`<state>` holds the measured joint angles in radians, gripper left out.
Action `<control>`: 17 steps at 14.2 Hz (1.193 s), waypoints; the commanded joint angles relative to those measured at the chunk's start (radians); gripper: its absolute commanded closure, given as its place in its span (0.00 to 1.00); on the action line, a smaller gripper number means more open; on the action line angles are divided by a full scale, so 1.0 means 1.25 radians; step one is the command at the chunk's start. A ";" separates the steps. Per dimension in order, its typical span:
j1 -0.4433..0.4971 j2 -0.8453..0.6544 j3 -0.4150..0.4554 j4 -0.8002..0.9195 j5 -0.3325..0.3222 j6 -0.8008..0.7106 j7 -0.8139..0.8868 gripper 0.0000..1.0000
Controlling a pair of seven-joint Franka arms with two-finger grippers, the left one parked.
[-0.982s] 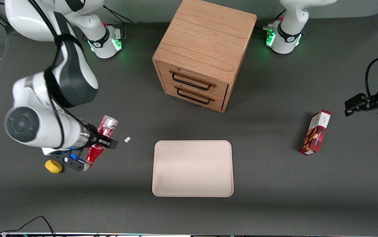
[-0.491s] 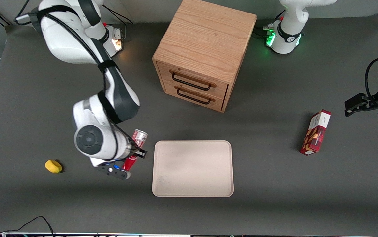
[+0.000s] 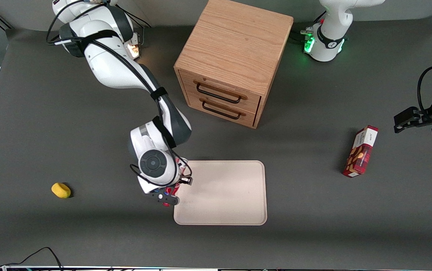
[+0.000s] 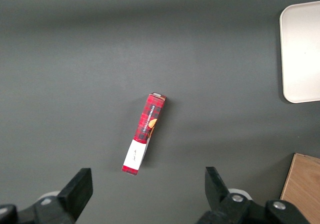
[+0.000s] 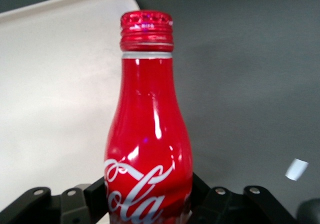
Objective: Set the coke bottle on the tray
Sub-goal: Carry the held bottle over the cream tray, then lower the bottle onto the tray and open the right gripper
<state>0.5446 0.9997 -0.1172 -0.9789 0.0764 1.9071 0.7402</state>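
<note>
Jaws of gripper clamped on coke bottle (over tray edge)

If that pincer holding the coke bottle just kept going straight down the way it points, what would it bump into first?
Probably the tray. The pincer, shut on the coke bottle, hangs over the tray's edge at the working arm's end, so the bottle would likely meet the rim or the table beside it; depth is unclear.

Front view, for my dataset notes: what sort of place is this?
Likely a robot lab tabletop: a dark mat table with staged props, a wooden drawer cabinet and tray; the end effector holds a coke bottle at the tray's edge.
</note>
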 commanded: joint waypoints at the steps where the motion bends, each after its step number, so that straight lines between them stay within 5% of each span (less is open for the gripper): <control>1: 0.007 0.044 -0.015 0.039 0.009 0.040 -0.004 1.00; 15: 0.005 0.112 0.007 0.036 0.015 0.158 -0.164 0.98; 16: 0.006 0.112 0.007 0.036 0.014 0.158 -0.164 0.30; 17: 0.006 0.111 0.007 0.036 0.015 0.157 -0.163 0.00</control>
<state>0.5473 1.1228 -0.1025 -0.9738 0.0764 2.1038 0.5612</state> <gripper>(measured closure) 0.454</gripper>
